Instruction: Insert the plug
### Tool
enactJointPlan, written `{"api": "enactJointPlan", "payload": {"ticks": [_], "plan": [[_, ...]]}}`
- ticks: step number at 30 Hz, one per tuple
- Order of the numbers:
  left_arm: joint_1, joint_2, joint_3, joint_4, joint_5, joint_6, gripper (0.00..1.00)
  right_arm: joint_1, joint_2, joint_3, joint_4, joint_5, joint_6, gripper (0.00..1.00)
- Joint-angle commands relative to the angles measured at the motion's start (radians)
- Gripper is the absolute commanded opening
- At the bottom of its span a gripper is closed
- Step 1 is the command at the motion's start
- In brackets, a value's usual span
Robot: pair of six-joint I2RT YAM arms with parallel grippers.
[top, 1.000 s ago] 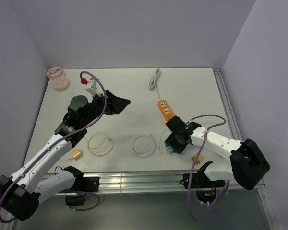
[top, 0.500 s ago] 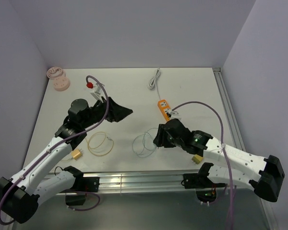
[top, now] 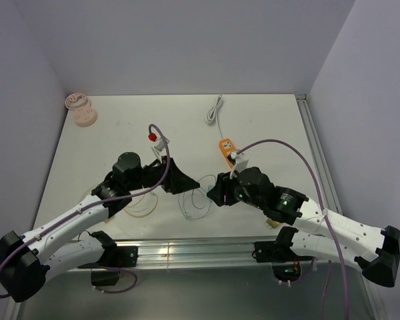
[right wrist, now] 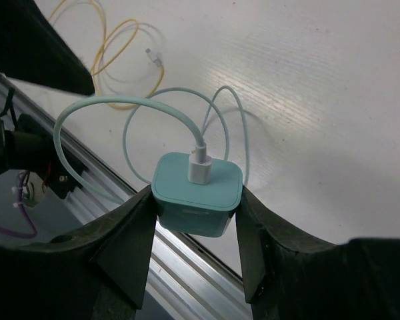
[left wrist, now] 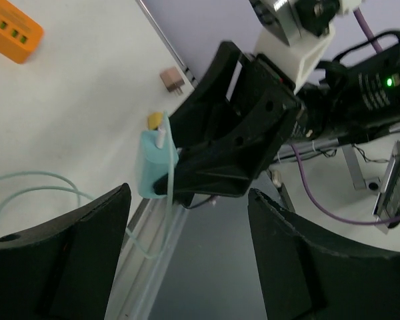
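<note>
The right gripper (right wrist: 195,200), clamping the teal charger (right wrist: 197,183) by its sides, is lifting it leftward to frame centre as the wide-open left gripper (left wrist: 187,220) is swinging in, suggesting a handover before the orange power strip (top: 229,151).

Smooth matt teal plastic plug (right wrist: 197,197); faintly glossy white table (right wrist: 320,80).

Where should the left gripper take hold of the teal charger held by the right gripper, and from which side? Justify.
Grip the teal charger by its two broad flat faces, coming in crosswise to the right gripper, whose fingers cover the narrow sides. Stay clear of the end carrying the white connector. The left gripper is open, facing it.
</note>
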Motion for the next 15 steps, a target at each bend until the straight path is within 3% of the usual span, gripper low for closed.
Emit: {"api": "enactJointPlan", "payload": {"ticks": [1,9,13,15], "plan": [[-0.046,-0.055,-0.028,0.049,-0.049,-0.018,0.77,0.010,-0.030,-0.010,0.091,-0.006,-0.020,0.02],[-0.101,-0.072,-0.043,0.026,-0.123,-0.029,0.76,0.029,-0.094,0.000,0.097,-0.029,0.000,0.02],[-0.125,-0.038,-0.039,0.035,-0.140,-0.029,0.70,0.034,-0.112,0.000,0.091,-0.029,0.005,0.02],[-0.133,-0.018,-0.028,0.038,-0.131,-0.026,0.49,0.036,-0.118,0.000,0.088,-0.033,0.007,0.03]]}}
